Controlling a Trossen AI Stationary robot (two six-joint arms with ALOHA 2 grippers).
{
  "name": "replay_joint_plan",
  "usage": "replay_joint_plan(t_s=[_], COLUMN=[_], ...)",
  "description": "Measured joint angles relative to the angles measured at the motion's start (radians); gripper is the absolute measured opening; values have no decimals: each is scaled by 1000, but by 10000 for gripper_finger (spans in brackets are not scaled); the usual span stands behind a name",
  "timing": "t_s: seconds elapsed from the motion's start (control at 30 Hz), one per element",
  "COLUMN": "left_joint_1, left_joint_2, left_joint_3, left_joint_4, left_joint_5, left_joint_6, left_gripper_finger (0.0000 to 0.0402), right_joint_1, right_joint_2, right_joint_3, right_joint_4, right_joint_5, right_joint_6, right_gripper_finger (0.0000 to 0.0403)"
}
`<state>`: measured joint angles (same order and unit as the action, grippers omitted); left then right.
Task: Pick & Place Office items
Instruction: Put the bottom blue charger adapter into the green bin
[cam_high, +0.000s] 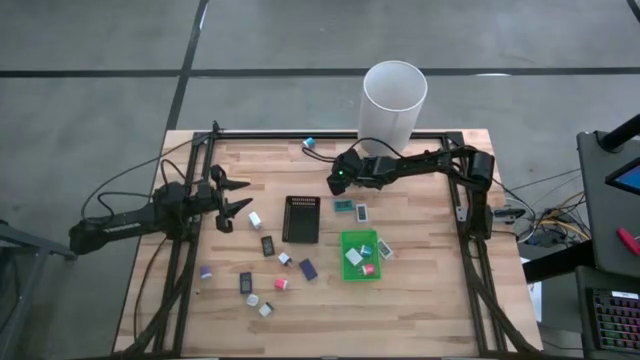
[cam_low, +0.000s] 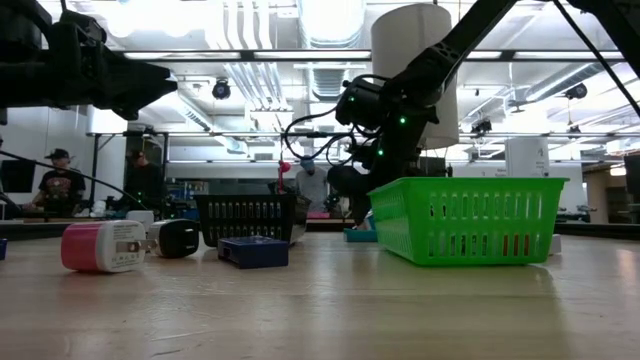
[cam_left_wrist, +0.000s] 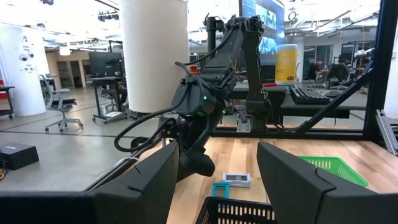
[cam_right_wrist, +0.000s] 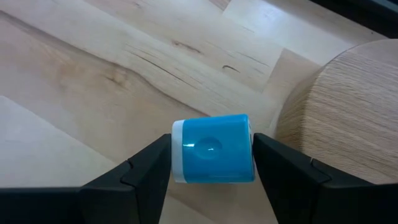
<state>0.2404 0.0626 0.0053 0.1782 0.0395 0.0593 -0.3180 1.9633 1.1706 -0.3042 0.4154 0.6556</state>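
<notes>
The right gripper (cam_right_wrist: 211, 165) is closing on a small blue block with a white end cap (cam_right_wrist: 212, 148), one of the office items, lying between its two fingers on the wooden table (cam_right_wrist: 93, 81) beneath. In the high view the right gripper (cam_high: 337, 181) hangs over the far part of the table, with the black ribbed tray (cam_high: 301, 219) and the green tray (cam_high: 360, 255) nearer the front. The block appears rigid, light and smooth-sided, probably glossy plastic, so slip is the main risk. The fingers are closing on its two opposite flat sides, which looks like the correct hold; the rounded edges offer poor purchase. The left gripper (cam_high: 236, 197) waits open, empty, above the table's left side, with a white item (cam_high: 255, 218) just beside it.
</notes>
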Motion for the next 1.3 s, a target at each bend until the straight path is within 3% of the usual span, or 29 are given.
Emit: replay_joint_plan(t_s=[0.37,1.3], left_joint_1=[0,0], left_joint_2=[0,0], left_joint_3=[0,0], left_joint_4=[0,0], left_joint_5=[0,0], left_joint_6=[0,0], left_gripper_finger=[225,225], right_joint_1=[1,7], right_joint_2=[0,-7], right_joint_3=[-1,14], right_joint_4=[-3,-6], right_joint_5=[-2,-8], right_joint_6=[0,-15], right_gripper_finger=[192,187])
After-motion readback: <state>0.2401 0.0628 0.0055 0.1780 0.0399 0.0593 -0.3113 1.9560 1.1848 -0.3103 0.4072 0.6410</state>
